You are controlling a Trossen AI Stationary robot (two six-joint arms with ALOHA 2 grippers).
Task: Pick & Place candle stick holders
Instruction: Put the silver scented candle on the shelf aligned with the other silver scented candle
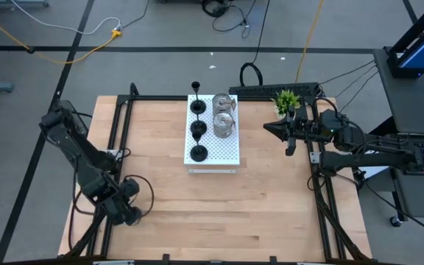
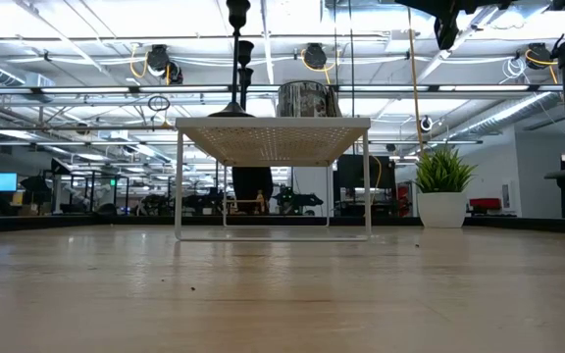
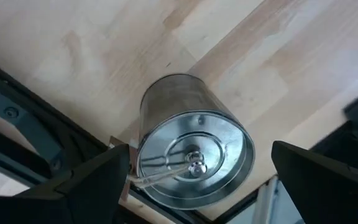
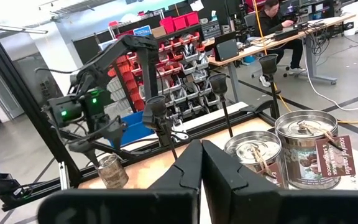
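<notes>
Three black candle stick holders [image 1: 197, 129] and two silver ones [image 1: 224, 115] stand on the white perforated board [image 1: 230, 151]. A third silver holder [image 3: 191, 149] stands upright on the wood at the table's near left, beside the dark frame rail. My left gripper [image 3: 201, 180] hangs open over it, pointing down, one finger on either side with gaps; the right wrist view shows the left gripper [image 4: 95, 140] just above this holder [image 4: 112, 171]. In the high view that arm hides the holder. My right gripper [image 1: 289, 134] waits shut and level, right of the board.
A small green potted plant [image 1: 286, 100] stands at the far right, behind my right gripper. The board stands on legs [image 2: 179, 186] above the tabletop. Dark frame rails [image 1: 120, 125] run along the table's left and right edges. Bare wood [image 1: 227, 213] lies near the front edge.
</notes>
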